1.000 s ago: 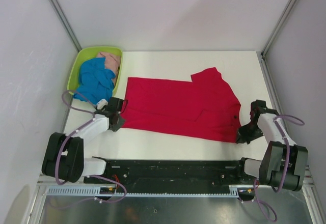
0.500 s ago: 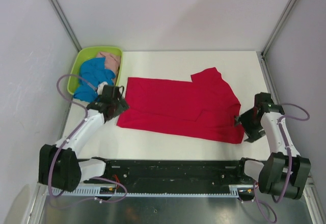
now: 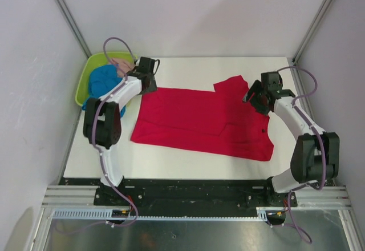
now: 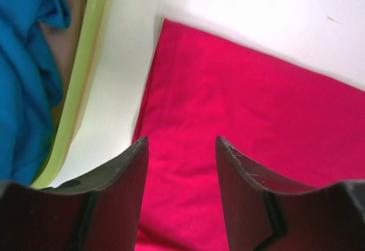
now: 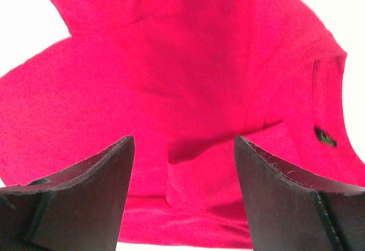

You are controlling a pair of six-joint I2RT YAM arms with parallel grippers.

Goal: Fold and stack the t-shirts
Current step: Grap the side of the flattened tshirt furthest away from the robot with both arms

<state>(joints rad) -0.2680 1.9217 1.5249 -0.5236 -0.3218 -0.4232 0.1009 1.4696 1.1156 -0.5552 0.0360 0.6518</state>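
Here my left gripper (image 4: 181,147) gapes above the red shirt's (image 3: 199,118) far-left corner. My right gripper (image 5: 183,144) (also gaping) hovers above its sleeve.

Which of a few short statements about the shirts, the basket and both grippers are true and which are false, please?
The red t-shirt lies spread on the table. True.
The blue t-shirt lies flat beside it on the table. False: it is bunched in the green basket.
The left gripper is open over the red t-shirt's edge near the green basket. True.
The right gripper is shut on a sleeve. False: it is open over the red cloth, holding nothing.
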